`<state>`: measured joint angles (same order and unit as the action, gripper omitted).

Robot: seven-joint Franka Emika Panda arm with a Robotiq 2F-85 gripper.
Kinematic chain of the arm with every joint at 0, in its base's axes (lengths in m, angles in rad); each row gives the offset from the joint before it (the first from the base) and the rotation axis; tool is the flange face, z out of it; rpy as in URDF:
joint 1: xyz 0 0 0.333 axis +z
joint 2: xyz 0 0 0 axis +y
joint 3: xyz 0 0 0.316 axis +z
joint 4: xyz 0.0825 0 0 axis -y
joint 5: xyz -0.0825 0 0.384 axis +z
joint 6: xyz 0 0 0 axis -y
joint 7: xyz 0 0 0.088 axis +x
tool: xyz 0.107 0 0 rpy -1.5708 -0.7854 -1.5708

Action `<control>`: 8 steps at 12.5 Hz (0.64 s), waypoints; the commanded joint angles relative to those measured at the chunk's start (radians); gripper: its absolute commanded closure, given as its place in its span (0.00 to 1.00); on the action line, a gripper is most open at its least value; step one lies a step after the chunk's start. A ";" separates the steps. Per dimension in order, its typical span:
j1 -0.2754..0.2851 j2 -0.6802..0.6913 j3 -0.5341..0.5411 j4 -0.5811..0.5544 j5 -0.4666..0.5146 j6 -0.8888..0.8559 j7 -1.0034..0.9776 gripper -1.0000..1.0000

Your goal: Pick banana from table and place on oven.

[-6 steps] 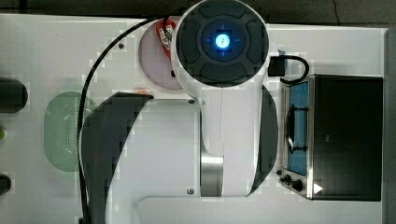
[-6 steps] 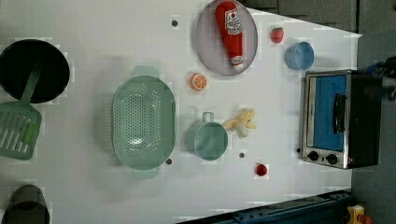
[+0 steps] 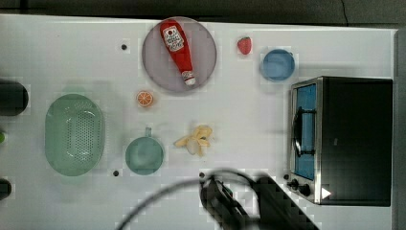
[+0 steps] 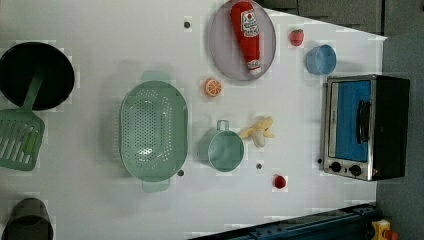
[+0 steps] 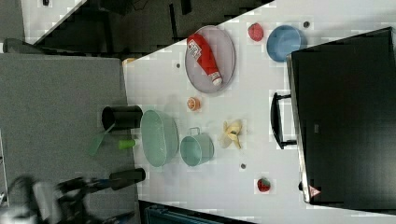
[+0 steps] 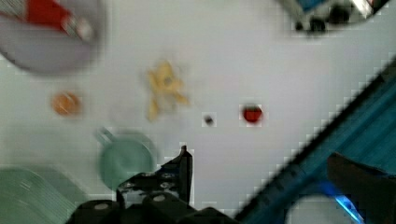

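Top view first: we've got the banana [image 3: 195, 139] lying loose on the white table [image 3: 249, 120], roughly mid-table, just to the top view's right of the green cup [image 3: 144, 154] and well apart from the oven [image 3: 342, 140], which sits at the top view's right edge with its blue glass door facing the fruit. Nothing is touching the banana. In the left view we see the same layout: banana [image 4: 258, 131] just beside the cup [image 4: 223, 149], oven [image 4: 365, 126] off to the left view's right.

Going outward, we spot an orange slice [image 3: 144, 98] above the cup in the top view, a grey plate [image 3: 158, 52] carrying a ketchup bottle [image 3: 179, 50], a strawberry [image 3: 244, 45], a blue bowl [image 3: 277, 64] and a green colander [image 3: 74, 133].

As for the arm, we only catch a dark, blurred chunk of it [image 3: 239, 201] at the top view's bottom edge, below the banana. In the wrist view the gripper [image 6: 159, 179] hangs high over the table, pointing down, fingers spread apart with nothing between them, banana [image 6: 164, 88] well ahead of it.
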<state>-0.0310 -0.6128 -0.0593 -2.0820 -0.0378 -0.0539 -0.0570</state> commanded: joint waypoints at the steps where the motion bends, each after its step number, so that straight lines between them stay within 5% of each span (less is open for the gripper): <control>1: 0.004 0.090 0.022 -0.016 0.011 0.014 0.068 0.00; 8: 0.007 0.292 0.072 -0.171 0.011 0.357 0.068 0.00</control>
<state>-0.0217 -0.3206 0.0178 -2.2090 -0.0459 0.2800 -0.0088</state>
